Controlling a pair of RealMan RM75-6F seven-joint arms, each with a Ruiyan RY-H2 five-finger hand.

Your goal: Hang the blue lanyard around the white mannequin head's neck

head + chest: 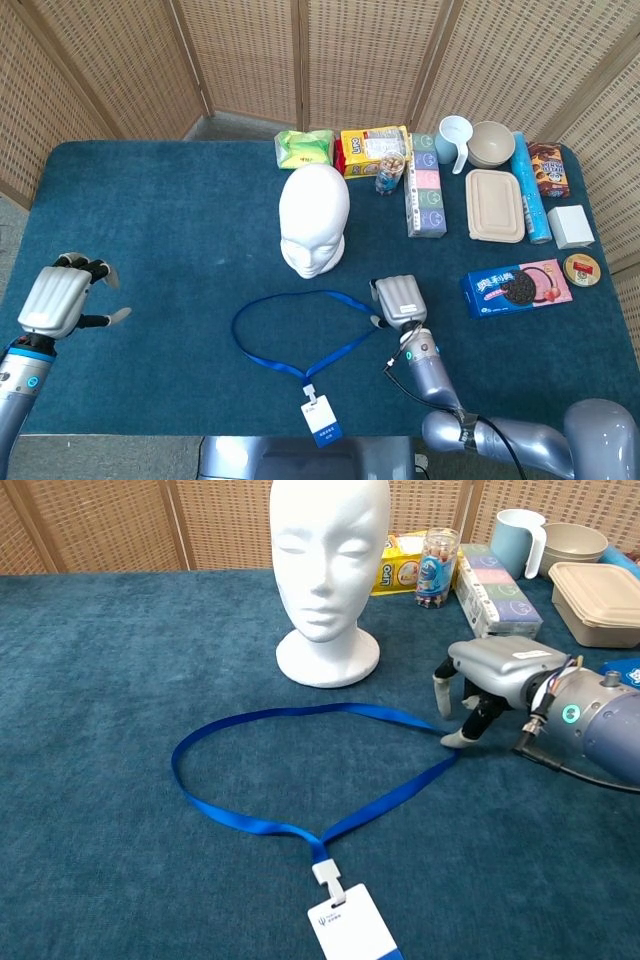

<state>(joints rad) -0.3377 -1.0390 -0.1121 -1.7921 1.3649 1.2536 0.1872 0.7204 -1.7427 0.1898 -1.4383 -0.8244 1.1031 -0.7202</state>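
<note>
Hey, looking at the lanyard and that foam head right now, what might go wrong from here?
1. The right hand only touches the blue lanyard with its thumb at one corner of the loop, so the strap may slip free when lifted.
2. The loop lies flat, spread wide open; it might catch on the white mannequin head or tip it.
3. The white ID badge could swing.

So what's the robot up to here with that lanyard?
The right hand's thumb drags the far right end of the blue lanyard loop, which lies stretched out flat on the table in front of the white mannequin head. Nothing hangs on the neck yet. The left hand hovers open at the table's left edge.
</note>
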